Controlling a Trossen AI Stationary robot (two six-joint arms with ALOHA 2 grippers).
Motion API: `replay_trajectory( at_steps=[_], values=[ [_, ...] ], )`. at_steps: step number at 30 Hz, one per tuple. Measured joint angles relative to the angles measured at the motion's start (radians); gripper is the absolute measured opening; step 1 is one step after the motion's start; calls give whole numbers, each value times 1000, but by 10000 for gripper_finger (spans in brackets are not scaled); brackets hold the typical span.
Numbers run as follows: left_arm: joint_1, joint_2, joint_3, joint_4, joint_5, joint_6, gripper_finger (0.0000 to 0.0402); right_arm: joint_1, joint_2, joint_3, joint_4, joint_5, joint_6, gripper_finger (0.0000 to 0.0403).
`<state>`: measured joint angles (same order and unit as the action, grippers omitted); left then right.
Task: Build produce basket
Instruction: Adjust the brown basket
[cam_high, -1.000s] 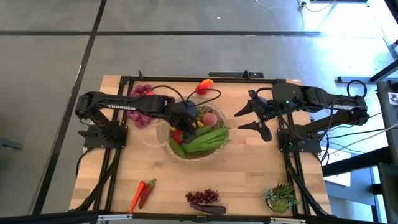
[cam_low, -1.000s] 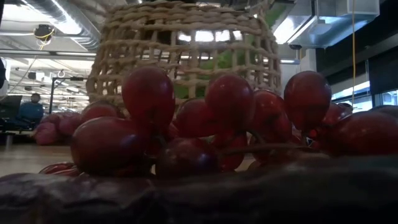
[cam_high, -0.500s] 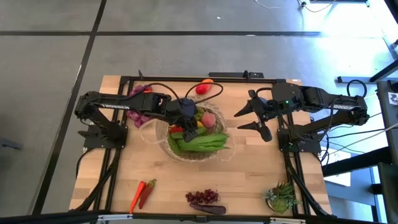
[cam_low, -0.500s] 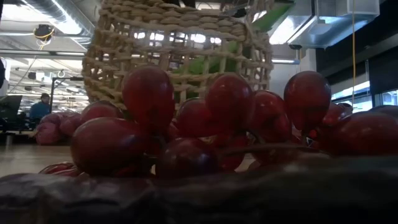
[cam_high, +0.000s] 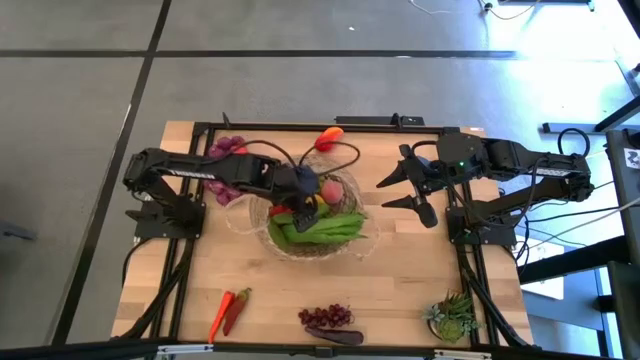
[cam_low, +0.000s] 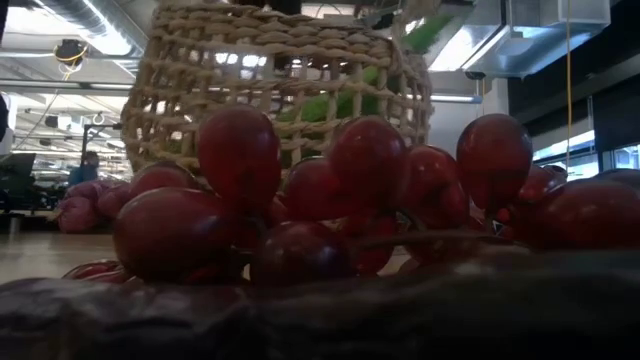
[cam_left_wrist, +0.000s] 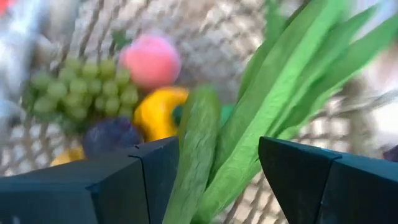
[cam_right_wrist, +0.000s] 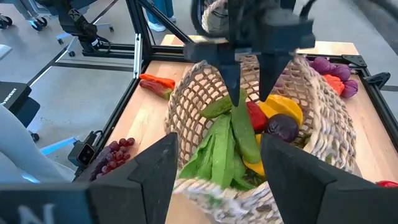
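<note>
Basket (cam_high: 345, 238) sits at the centre of the high view, and over the last second we see it shift and rock under the left arm, while the green leaves (cam_high: 330, 226) inside swing from pointing lower left to lying more across; we judge the load is being settled, with most produce already in. Left gripper (cam_high: 301, 205) hangs over the basket's left half, its fingers part open and empty over a cucumber (cam_left_wrist: 194, 155) beside the leaves, above a yellow pepper (cam_left_wrist: 155, 111) and green grapes (cam_left_wrist: 81, 90). Right gripper (cam_high: 402, 190) waits right of centre, well apart from the basket, spread and empty. Red grapes (cam_high: 326, 316) and chillies (cam_high: 230, 308) lie along the lower edge, not yet packed.
</note>
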<state>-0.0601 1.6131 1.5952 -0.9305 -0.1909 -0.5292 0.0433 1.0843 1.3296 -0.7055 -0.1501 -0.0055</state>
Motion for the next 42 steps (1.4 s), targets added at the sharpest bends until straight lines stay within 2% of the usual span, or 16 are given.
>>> replay_trajectory(
  at_steps=[4, 9, 14, 18, 25, 27, 30, 34, 42],
  values=[
    [20, 7, -50, -15, -25, -64, 211, 0, 0, 0, 0, 0, -1, 223],
    [22, 6, -73, -55, -183, -94, 211, 0, 0, 0, 0, 0, -1, 223],
    [30, 6, -96, -112, -221, -132, 211, 0, 0, 0, -1, 0, 0, 223],
    [44, 19, -125, -173, -225, -176, 211, 0, 0, 0, -1, 0, 1, 223],
    [66, 37, -155, -212, -101, -176, 211, 0, 0, 0, -3, 0, 1, 223],
    [64, 33, -154, -208, -138, -176, 211, 0, 0, 0, -3, 0, 1, 223],
    [39, 33, -154, -213, -262, -175, 211, 0, 0, 0, -3, 0, 1, 223],
    [33, 27, -154, -210, -192, -122, 211, 0, 0, 0, 0, 0, 45, 223],
    [26, 14, -154, -121, -202, -44, 211, 0, 2, 0, 19, 0, 68, 223]
  ],
)
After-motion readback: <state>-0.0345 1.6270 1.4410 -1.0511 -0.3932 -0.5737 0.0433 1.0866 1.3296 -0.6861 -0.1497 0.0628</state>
